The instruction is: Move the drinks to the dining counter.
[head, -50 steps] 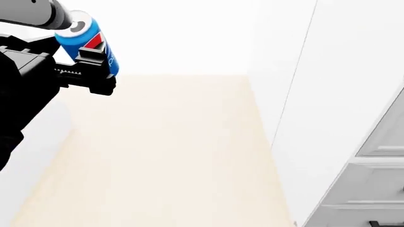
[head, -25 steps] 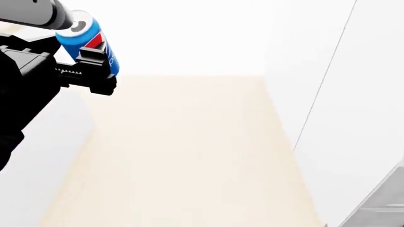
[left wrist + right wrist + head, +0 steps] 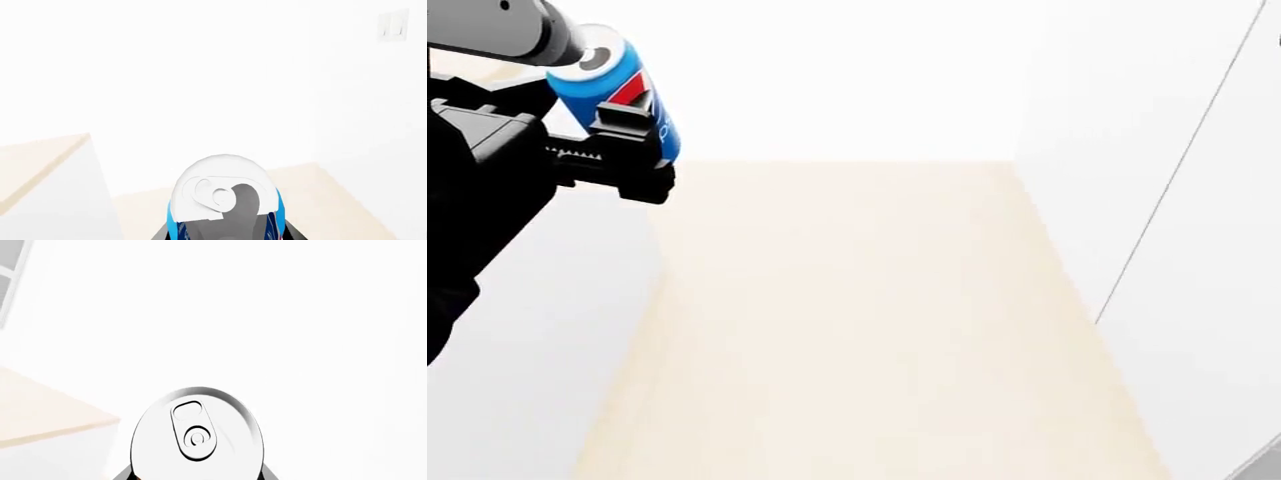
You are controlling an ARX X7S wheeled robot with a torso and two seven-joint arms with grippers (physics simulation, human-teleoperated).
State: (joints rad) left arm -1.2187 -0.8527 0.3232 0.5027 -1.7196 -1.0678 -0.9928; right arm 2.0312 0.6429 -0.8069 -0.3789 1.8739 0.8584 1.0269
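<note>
Upper left of the head view, the left gripper (image 3: 627,125) clamps the blue Pepsi can (image 3: 621,85), tilted, above the pale floor. Filling the lower middle of the right wrist view, a silver can top (image 3: 197,432) sits close to the camera; the right gripper probably holds it, though its fingers are hidden.

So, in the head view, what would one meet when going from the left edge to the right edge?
Left tool holding the blue can → pale beige floor → white wall panel.
</note>
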